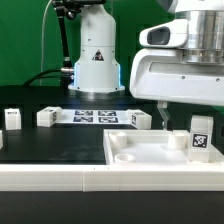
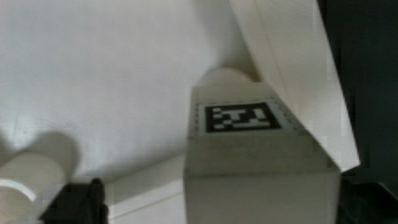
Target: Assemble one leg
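Observation:
A leg (image 1: 200, 135), a small white block with a black-and-white tag, stands upright on the right end of the large flat white panel (image 1: 140, 152). In the wrist view the leg (image 2: 244, 117) fills the middle, over the panel (image 2: 107, 80). My gripper (image 1: 188, 120) hangs over the leg with its jaws on either side. One dark finger (image 2: 80, 200) stands clear of the leg's side and the other sits close to the opposite side. The gripper (image 2: 228, 205) looks open around the leg.
Three more legs (image 1: 12, 119) (image 1: 47, 117) (image 1: 137, 119) lie on the black table behind the panel. The marker board (image 1: 95, 116) lies between them. The robot base (image 1: 95, 60) rises at the back. A rounded white shape (image 2: 36, 165) shows beside the finger.

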You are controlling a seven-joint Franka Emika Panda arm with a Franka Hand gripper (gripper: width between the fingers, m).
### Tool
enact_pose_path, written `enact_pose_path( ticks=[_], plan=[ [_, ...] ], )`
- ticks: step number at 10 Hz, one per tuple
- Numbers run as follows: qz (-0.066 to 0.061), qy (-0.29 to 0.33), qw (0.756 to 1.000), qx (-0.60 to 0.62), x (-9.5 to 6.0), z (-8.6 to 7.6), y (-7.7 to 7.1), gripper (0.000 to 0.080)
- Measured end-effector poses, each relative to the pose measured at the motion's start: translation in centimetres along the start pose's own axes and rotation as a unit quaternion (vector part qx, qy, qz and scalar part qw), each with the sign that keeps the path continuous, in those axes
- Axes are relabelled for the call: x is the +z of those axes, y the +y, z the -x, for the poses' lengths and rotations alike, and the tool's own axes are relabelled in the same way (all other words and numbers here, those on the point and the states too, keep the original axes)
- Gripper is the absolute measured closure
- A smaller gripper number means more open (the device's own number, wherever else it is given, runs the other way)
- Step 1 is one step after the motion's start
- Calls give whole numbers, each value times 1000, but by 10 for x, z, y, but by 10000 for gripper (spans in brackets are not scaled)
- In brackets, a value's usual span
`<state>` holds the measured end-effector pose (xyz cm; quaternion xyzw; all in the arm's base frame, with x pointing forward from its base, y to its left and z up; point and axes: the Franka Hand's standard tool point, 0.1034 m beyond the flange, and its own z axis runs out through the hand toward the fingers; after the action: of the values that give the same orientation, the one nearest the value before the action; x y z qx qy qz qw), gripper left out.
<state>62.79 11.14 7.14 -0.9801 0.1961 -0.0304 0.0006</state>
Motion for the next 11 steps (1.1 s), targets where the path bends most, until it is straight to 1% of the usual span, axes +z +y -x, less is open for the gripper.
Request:
enact_pose_path(
  ticks=[2,3,4,5,6,8,11],
  plan=[
    [0,0,1000,2,0,0,1,151],
    [0,0,1000,2,0,0,1,290],
    [0,0,1000,3,0,0,1,290],
    [0,0,1000,8,0,-1,1,430],
    [1,0,1000,20,1,0,2,509],
    [1,0,1000,27,1,0,2,509],
    [-1,3,990,141,2,-1,3,509]
  ],
)
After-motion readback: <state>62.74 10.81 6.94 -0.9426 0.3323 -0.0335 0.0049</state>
